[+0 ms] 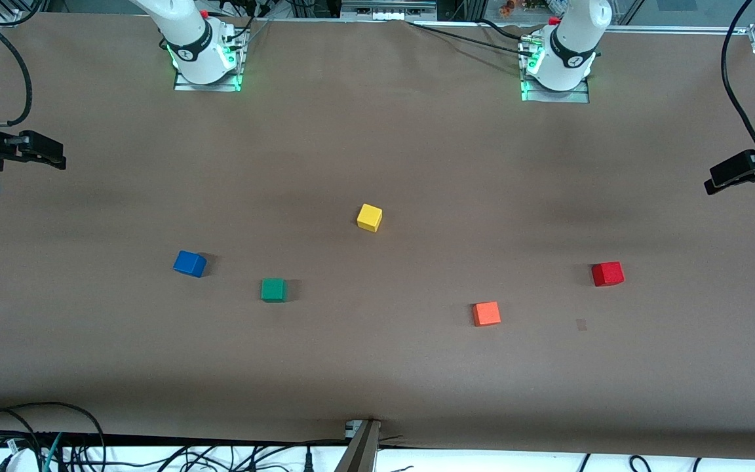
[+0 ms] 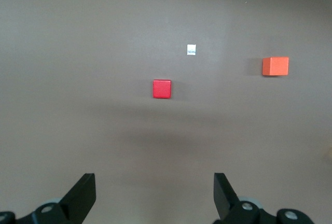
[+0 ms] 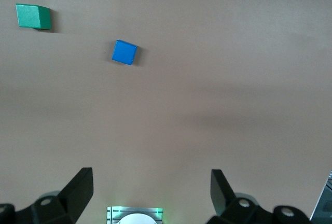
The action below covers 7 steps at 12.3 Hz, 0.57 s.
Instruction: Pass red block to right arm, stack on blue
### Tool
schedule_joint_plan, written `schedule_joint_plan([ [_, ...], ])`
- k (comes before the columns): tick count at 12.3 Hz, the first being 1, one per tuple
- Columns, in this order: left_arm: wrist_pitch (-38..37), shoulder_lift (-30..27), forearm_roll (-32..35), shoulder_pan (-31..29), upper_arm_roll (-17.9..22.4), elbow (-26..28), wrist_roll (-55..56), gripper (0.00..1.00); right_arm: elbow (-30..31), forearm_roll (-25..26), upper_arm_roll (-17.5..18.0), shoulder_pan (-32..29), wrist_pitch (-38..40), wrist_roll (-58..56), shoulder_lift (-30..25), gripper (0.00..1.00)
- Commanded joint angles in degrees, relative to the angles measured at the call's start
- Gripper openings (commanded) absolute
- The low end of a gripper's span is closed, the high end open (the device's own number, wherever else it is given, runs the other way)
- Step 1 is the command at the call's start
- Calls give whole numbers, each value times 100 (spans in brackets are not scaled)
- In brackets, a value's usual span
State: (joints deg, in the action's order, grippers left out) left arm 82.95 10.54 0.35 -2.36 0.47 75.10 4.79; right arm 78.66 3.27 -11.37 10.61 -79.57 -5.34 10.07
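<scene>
brown surface (image 1: 377,144) w/ five cubes, all apart from each other. red block (image 1: 607,273) sits toward the left arm's end, flat on the surface, nothing touching it. orange cube (image 1: 486,313) is near it, a bit nearer the front cam and more toward the middle. a small pale mark (image 1: 581,324) lies between them, nearer the cam than the red. yellow cube (image 1: 369,217) is at mid-surface, farthest from the cam of the five. blue cube (image 1: 189,263) sits toward the right arm's end, turned a bit askew; green cube (image 1: 273,289) is beside it, slightly nearer the cam and more toward the middle.

left gripper (image 2: 155,195) is up in the air, over bare surface short of the red block (image 2: 162,88); fingers (image 2: 83,193) wide, holding nothing. orange cube (image 2: 275,66) and the pale mark (image 2: 191,50) also show in its wrist view.

right gripper (image 3: 151,193) is up over bare surface by its own base (image 3: 135,216), fingers (image 3: 80,187) wide, empty. blue cube (image 3: 124,52) and green cube (image 3: 33,16) lie out ahead of it.

both arm bases (image 1: 204,49) stand at the edge farthest from the cam, green lights lit
</scene>
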Motion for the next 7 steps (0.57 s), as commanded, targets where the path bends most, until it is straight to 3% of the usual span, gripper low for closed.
schedule_joint_plan([
  [1, 140, -69, 71, -18, -3, -92, -118, 100, -62, -1, 12, -15, 3, -2, 4, 100],
  [7, 291, -26, 79, 86, -47, -135, -145, 100, -62, -1, 12, -24, 3, -10, 4, 100],
])
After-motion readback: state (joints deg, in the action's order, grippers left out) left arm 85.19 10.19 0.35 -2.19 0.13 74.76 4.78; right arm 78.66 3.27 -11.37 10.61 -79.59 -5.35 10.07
